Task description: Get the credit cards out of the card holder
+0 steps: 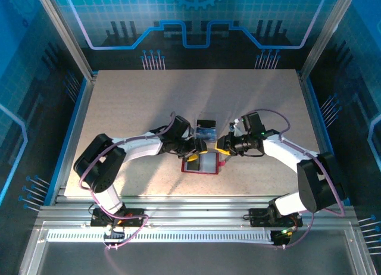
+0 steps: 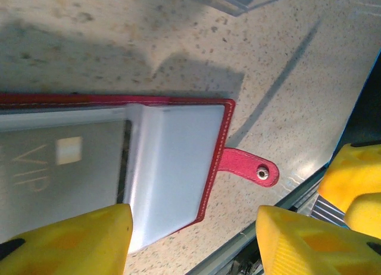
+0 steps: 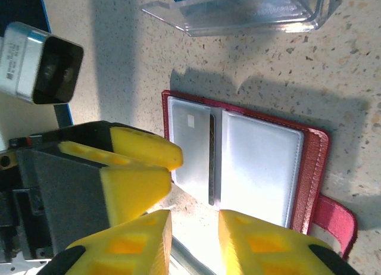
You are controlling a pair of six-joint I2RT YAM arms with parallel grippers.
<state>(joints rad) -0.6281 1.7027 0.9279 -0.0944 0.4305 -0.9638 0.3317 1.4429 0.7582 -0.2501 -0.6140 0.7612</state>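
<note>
The card holder (image 1: 201, 163) lies open flat on the desk (image 1: 131, 108), its tab (image 2: 250, 168) toward the right arm. A pale card (image 2: 53, 168) marked VIP sits in one pocket. The left tool (image 2: 190, 245) hovers low over the holder's edge, jaws fairly wide and empty. The right tool (image 3: 196, 239) is close beside it, jaws narrow and empty. Just behind, a clear tray (image 3: 297, 13) holds blue credit cards (image 1: 206, 134).

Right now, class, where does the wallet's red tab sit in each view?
Top external: tab just right of the wallet, mid-frame.
Left wrist: tab right of centre.
Right wrist: tab at bottom right.
Shared landmark: the wallet's red edge.
</note>
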